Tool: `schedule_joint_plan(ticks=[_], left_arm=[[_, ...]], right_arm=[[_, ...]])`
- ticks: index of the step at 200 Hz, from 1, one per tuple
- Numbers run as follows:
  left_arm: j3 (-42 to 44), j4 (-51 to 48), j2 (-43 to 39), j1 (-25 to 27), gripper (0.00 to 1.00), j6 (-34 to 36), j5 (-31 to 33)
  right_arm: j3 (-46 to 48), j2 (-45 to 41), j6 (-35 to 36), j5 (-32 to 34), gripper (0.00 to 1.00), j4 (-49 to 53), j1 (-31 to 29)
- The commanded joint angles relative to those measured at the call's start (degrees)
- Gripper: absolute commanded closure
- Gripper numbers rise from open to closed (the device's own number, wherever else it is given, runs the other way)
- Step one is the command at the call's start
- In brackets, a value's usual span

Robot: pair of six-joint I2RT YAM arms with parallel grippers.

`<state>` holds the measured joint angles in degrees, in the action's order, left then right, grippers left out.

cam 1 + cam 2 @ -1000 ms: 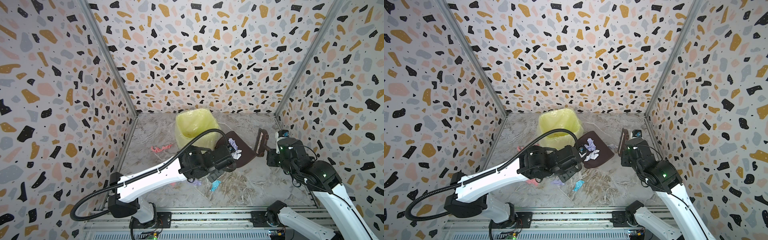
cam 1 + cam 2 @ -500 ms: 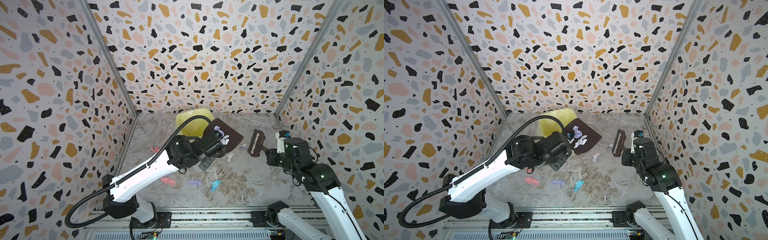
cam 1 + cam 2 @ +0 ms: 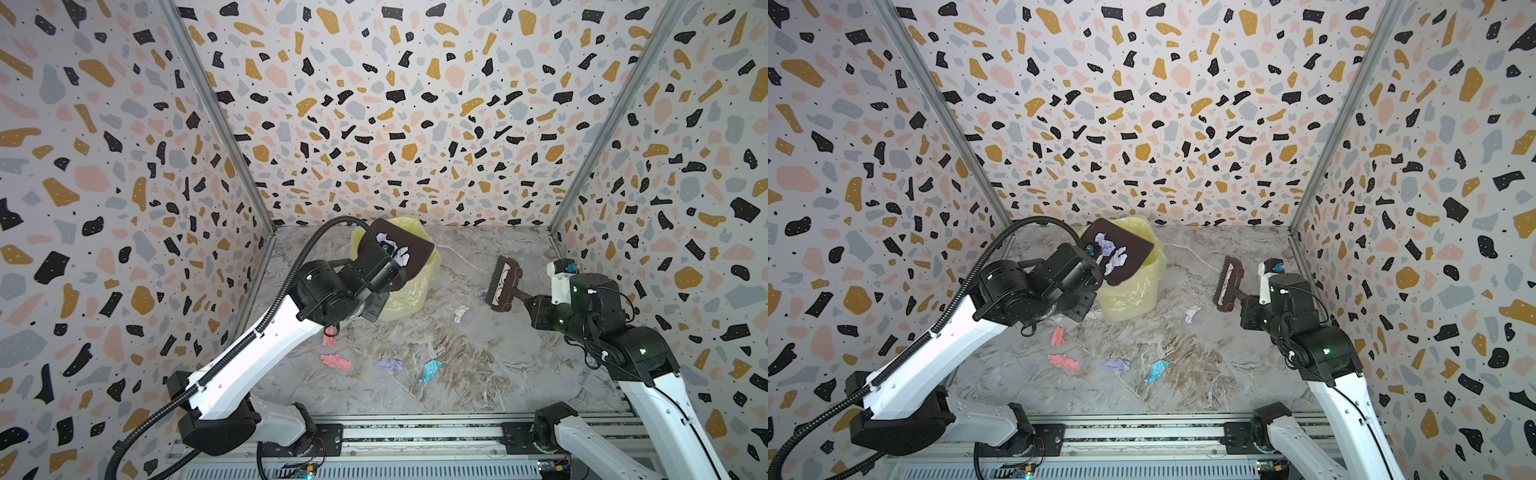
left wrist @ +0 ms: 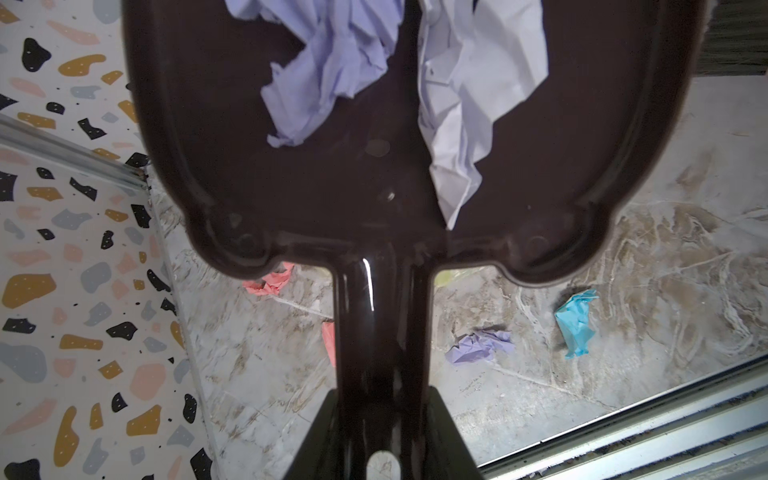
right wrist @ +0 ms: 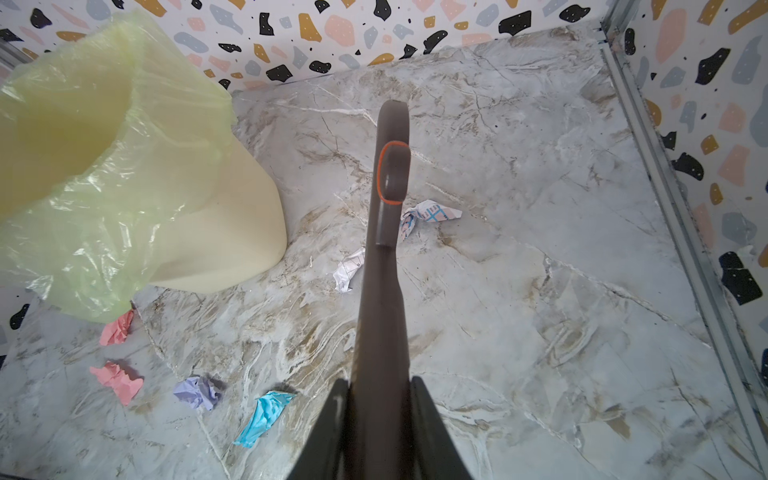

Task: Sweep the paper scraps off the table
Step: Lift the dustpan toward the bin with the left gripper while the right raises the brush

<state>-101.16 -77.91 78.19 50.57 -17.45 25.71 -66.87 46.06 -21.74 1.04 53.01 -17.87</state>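
My left gripper (image 4: 382, 399) is shut on the handle of a dark brown dustpan (image 3: 415, 249), held above the yellow-lined bin (image 3: 409, 291) at the back. Lilac (image 4: 332, 75) and white (image 4: 469, 104) paper scraps lie in the pan. My right gripper (image 5: 380, 390) is shut on the handle of a brown brush (image 3: 503, 282), raised over the table (image 3: 498, 374) at the right. On the table lie two pink scraps (image 3: 336, 360), a lilac one (image 3: 390, 365), a light blue one (image 3: 430, 369) and white ones (image 5: 349, 270) near the brush head.
Terrazzo-speckled walls (image 3: 374, 124) close the table in on three sides. A metal rail (image 3: 415, 432) with both arm bases runs along the front edge. The bin stands near the back wall, left of centre.
The left arm has lifted the dustpan with its scraps from mid-table back over the bin. The brush has drawn a little to the left. A white scrap stays on the table.
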Motion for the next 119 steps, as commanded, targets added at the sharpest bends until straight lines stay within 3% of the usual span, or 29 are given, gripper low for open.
schedule_joint_plan(ticks=[1, 62, 119], left_arm=[[1.3, 0.6, -1.9, -2.7, 1.0, 0.7, 2.5], [0.2, 0.8, -0.6, -8.9, 1.0, 2.4, 7.0], [0.6, 3.3, 0.5, -14.4, 1.0, 8.7, 8.8]], right_arm=[[1.3, -0.4, 1.1, -2.7, 1.0, -3.4, 0.5], [2.6, 1.0, 1.9, -6.8, 1.0, -5.2, 1.6], [2.2, 3.4, 3.6, -10.9, 1.0, -5.7, 3.0]])
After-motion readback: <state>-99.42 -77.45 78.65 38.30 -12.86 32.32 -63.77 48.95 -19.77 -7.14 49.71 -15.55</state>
